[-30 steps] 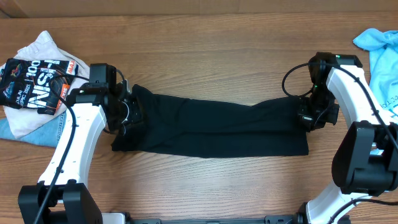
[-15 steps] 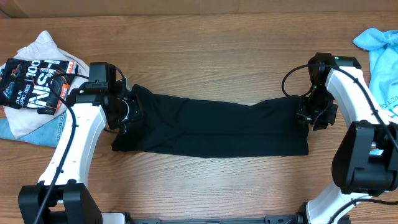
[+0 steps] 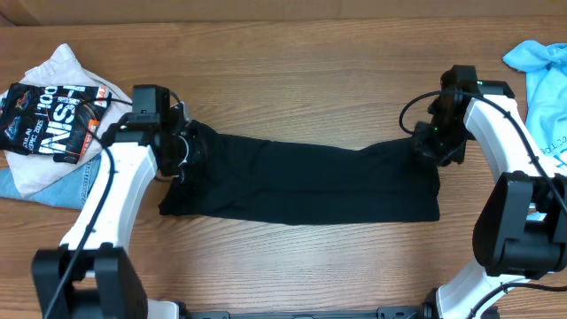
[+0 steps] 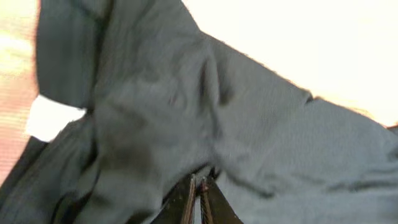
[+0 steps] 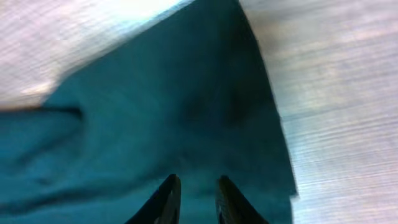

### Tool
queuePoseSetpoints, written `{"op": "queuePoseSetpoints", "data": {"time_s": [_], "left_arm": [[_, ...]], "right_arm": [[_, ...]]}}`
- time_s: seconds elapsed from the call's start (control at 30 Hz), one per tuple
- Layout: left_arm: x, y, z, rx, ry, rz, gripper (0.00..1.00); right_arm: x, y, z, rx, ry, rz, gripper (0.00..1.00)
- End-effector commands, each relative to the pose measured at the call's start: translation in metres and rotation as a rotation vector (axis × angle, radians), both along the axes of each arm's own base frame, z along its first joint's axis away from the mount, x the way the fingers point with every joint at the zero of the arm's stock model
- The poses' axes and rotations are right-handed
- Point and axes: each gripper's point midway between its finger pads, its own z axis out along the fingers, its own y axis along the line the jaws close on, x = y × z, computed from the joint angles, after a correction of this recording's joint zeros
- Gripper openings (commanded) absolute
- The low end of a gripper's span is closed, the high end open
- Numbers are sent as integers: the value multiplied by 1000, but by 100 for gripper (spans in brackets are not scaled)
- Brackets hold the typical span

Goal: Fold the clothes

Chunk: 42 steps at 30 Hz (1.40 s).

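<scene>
While empty above the black shirt [image 3: 301, 182], left pincer [image 4: 198, 198]: tips closed, cloth lying below them, at the shirt's left end. Right pincer [image 5: 193, 190]: fingers a little apart, low over the opposite end near its far corner, with nothing seen gripped between them.

Position of item: laid out as a long flat band across the middle of the desk [image 3: 292, 80], running left to right between the two arms, apparently folded lengthwise into layers.

Handling, as judged: soft, limp, thin and light, with no stiffness. Bound to sag and drape between two grips. Not fragile. Likely to drag and wrinkle on the wood rather than slide cleanly. Best taken at the corners of each short end, pinching every layer at once to keep the layers from slipping apart, then lifted evenly at both ends.

Markings on item: no print. Small white neck label [image 4: 53, 118] just inside the left end, too blurred to read.

Nearby, well apart: black printed garment [image 3: 49, 120] at far left, with white and red lettering readable only in fragments. Light blue shirt [image 3: 540, 62] at far right, its dark print too small to read.
</scene>
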Motion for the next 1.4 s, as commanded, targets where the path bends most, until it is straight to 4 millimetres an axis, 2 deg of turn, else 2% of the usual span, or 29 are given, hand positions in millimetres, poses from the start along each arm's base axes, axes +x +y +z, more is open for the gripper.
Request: {"op": "queuePoseSetpoints", "data": {"time_s": [0.0, 0.07, 0.17, 0.33, 0.43, 0.47, 0.53, 0.63, 0.8, 0.93, 1.0, 1.2, 1.37], "left_arm": [[10, -9, -23, 12, 11, -44, 8], [18, -12, -33, 12, 4, -52, 8], [26, -14, -49, 11, 11, -50, 8], [24, -6, -81, 57, 76, -38, 8], [18, 1, -96, 95, 121, -30, 8], [15, 3, -100, 107, 140, -28, 8], [11, 5, -103, 117, 160, -27, 8], [6, 10, -107, 146, 187, -22, 8], [-7, 15, -110, 174, 241, -19, 4], [-19, 24, -114, 213, 295, 5, 4], [-23, 28, -117, 228, 318, 19, 4], [-31, 28, -129, 227, 333, 29, 4], [-17, 44, -129, 275, 277, 66, 4]], "right_arm": [[16, 14, 10, 98, -105, 66, 22], [28, 22, 13, 141, -159, 102, 22], [36, 22, 13, 143, -192, 105, 22], [43, 21, 6, 140, -205, 107, 22], [44, 21, -9, 145, -176, 104, 22], [43, 21, -20, 147, -152, 102, 21], [41, 19, -35, 139, -114, 98, 16], [37, 16, -57, 127, -63, 95, 15], [35, -10, -84, -22, -3, 37, 13], [33, -46, -86, -210, 18, -123, 13], [33, -55, -85, -233, 14, -162, 13], [31, -67, -85, -229, 17, -204, 17], [28, -71, -85, -232, 25, -214, 17]]}}
